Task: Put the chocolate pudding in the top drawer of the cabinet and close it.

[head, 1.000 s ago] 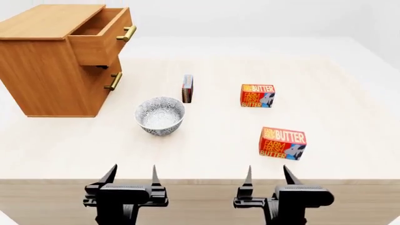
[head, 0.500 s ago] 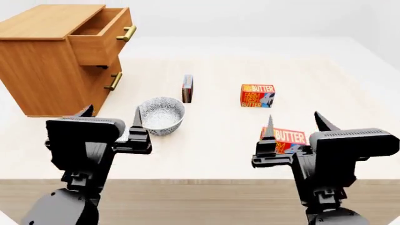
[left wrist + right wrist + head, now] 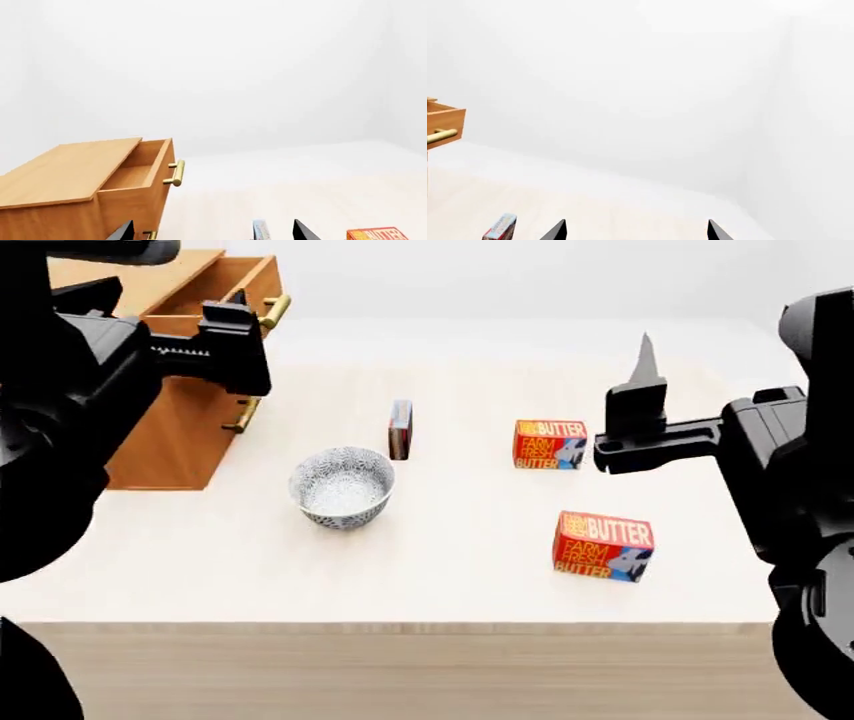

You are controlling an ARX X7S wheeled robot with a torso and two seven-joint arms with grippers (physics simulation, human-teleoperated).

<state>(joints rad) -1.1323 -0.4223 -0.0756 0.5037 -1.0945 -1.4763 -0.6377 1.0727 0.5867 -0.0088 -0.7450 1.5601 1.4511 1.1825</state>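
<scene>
- One small, thin box is my target: the chocolate pudding [image 3: 400,429], standing on edge with a dark red-brown face and a light blue side. I also catch it in the left wrist view [image 3: 261,230] and the right wrist view [image 3: 500,227].
- It sits on the table [image 3: 441,540], just beyond the bowl [image 3: 342,486] and slightly to its right, not touching it.
- The cabinet [image 3: 174,440] stands to the bowl's left and farther back, and its top drawer [image 3: 240,290] is pulled open, brass handle [image 3: 274,310] facing out. From the left wrist I look into the open drawer [image 3: 137,172].
- Since half a second ago I have both arms much higher: the left gripper [image 3: 234,345] is now up in front of the cabinet, hiding much of it, and the right gripper [image 3: 641,390] is beyond and right of the bowl, to the right of the far butter box [image 3: 550,444].
- Both wrist views show two black fingertips [image 3: 303,231] [image 3: 555,231] set wide apart with nothing between them, so both pincers are spread and empty.
- The boxes, bowl and drawer have not shifted.
- I read "BUTTER" and "FARM FRESH BUTTER" on the far box and on the near butter box [image 3: 603,545], right of the bowl and closer to me. The pudding's print is too small to read.
</scene>
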